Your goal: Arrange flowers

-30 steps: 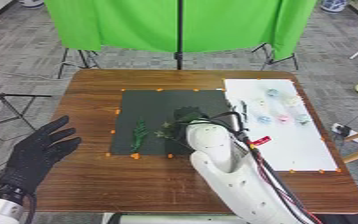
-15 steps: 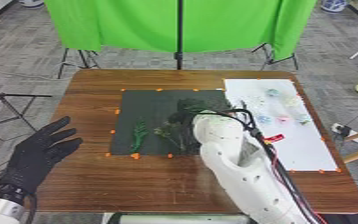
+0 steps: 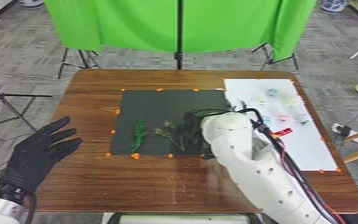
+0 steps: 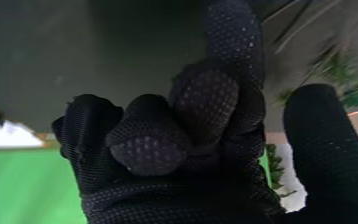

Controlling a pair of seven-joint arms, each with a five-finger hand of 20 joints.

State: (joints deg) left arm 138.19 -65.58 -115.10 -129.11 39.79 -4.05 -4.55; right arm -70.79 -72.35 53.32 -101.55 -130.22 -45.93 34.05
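Sprigs lying lengthwise on a dark mat

The feathery sprig (image 3: pixel 140 135) lies near the left edge of the mat (image 3: pixel 158 100), its long axis running near to far. The branching sprig (image 3: pixel 167 133), beside it, slants, stem toward the near edge, tufts far-left. Left hand (image 3: pixel 33 155): fingers open. Right hand (image 3: pixel 196 125): finger state cannot be told.

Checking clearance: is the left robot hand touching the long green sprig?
Apart. The head view shows brown table and dark mat between the left robot hand and the green sprig.
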